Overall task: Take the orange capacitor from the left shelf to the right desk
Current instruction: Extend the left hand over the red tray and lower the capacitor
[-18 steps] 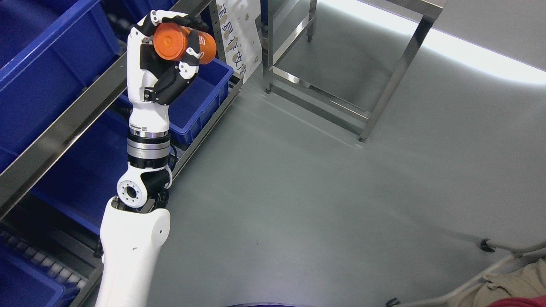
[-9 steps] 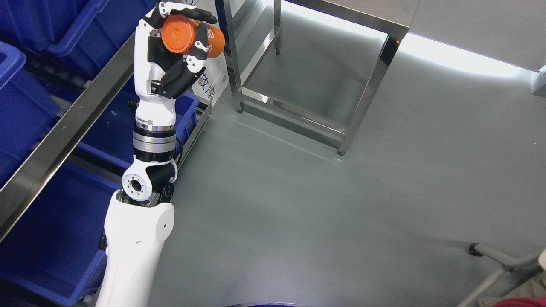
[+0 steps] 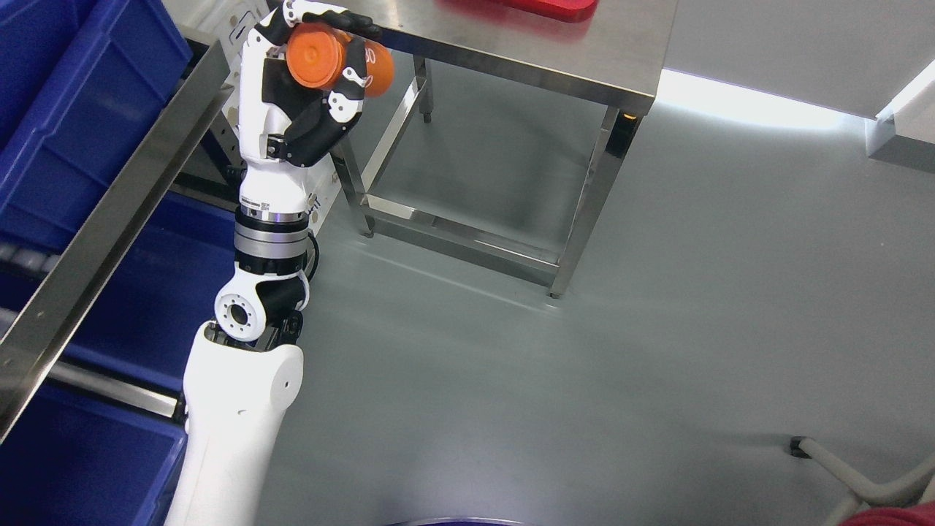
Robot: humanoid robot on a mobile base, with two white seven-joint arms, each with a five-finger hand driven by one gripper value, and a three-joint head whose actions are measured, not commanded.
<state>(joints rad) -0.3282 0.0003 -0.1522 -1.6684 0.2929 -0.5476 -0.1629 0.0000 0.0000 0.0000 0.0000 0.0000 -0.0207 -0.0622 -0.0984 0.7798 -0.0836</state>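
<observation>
Now left robot hand [image 3: 303, 88] grips orange capacitor [image 3: 337, 57] beside desk [image 3: 555, 55] edge.

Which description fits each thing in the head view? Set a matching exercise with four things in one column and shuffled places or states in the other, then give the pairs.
Things:
1. orange capacitor
2. steel desk
3. blue bins
4. red tray

Descriptions:
A. on the shelf at the left
B. lying on the desk top, at the picture's top edge
C. gripped in the left hand
D. standing on the grey floor, upper middle

Pairs: 1-C, 2-D, 3-A, 4-B
</observation>
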